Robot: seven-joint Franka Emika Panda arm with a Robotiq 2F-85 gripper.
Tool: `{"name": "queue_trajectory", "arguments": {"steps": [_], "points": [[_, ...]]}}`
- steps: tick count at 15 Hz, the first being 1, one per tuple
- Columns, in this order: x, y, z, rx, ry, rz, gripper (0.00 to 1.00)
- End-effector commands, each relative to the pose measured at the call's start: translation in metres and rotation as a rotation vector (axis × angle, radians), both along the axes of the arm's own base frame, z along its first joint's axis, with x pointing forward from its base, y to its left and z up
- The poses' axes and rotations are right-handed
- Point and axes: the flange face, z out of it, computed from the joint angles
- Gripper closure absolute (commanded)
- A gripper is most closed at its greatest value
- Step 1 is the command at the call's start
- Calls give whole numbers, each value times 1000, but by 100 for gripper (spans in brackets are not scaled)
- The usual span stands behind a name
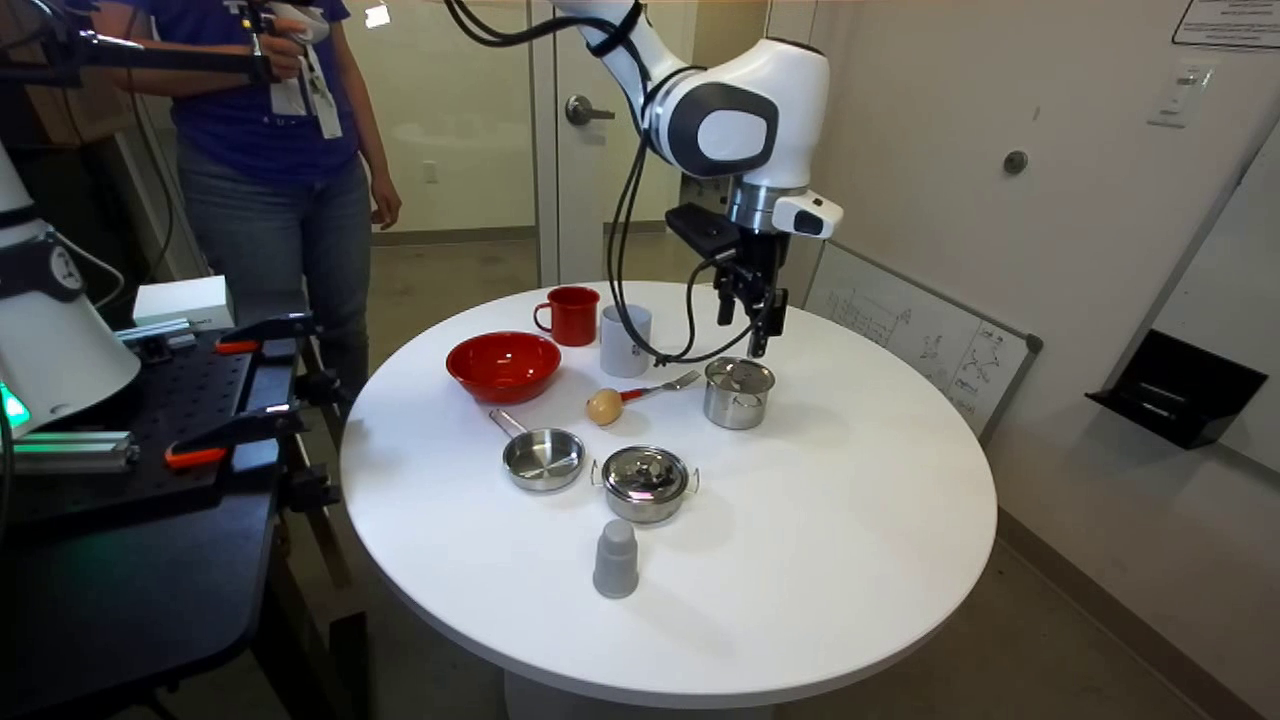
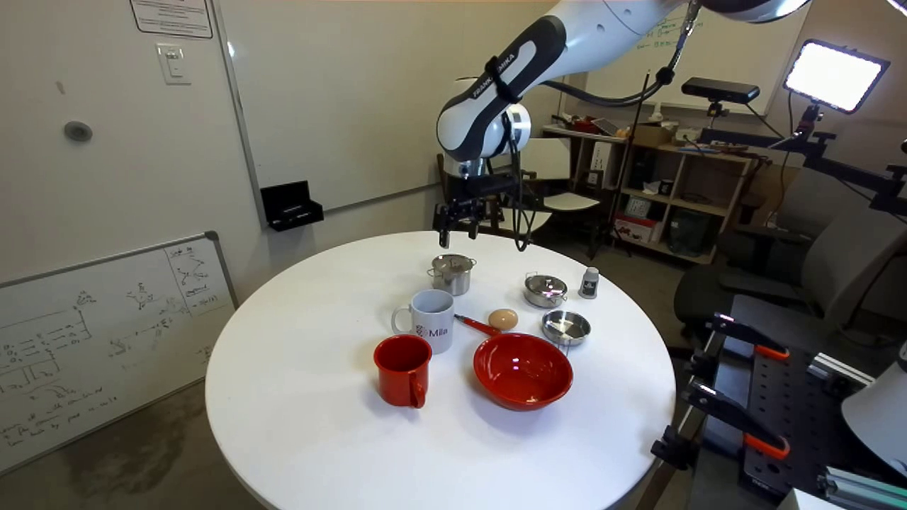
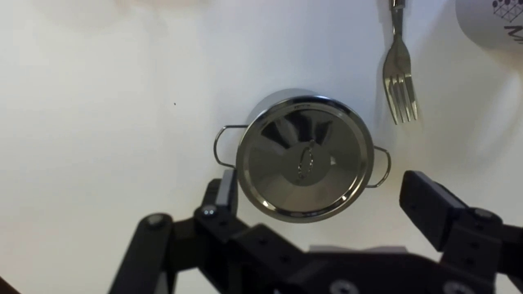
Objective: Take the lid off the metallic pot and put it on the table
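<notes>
White round table, large. Plain top; supports the steel pieces below; destination set by the task.

End effector, black, two-fingered. Over the next entry; fingers spread well apart, wider than its rim in the wrist view. Nothing held. In an exterior view the fingertips stand just above it, not touching.

Metallic pot, shiny steel, straight-sided, with two wire side handles. Upright on the table, covered. Contents hidden; judged light, so liable to slide, or to rise as well if the cover fits tightly.

Lid, round, polished silvery metal. Seated on the metallic pot, not yet removed. Probably thin, light and stiff, with little risk of breakage. Smooth face likely slippery under the fingers. Slim edge a poor hold: a grip there may catch the metallic pot's wall too.

Loop, slender metal, at the middle of the lid. Recommended point of hold. In the wrist view it lies roughly crosswise to the line between the fingers, so a pinch should meet it from either side. Handling calls for centring over it, narrowing the spread, pinching low and lifting straight up; an off-centre grip could let the lid swing, scrape the rim or slip free.
</notes>
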Motion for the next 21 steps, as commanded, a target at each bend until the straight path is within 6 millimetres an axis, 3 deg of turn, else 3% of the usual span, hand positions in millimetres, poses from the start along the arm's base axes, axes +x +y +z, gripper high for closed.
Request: {"name": "queue_trajectory", "arguments": {"steps": [1,16,18,19,21], "points": [[14,-3,-14,-17,38,-60,0],[33,5,-34,-17,121,-81,0],[34,5,-37,-17,124,-82,12],[35,5,-37,-17,124,-83,25],[37,5,-39,-18,123,-84,38]]}}
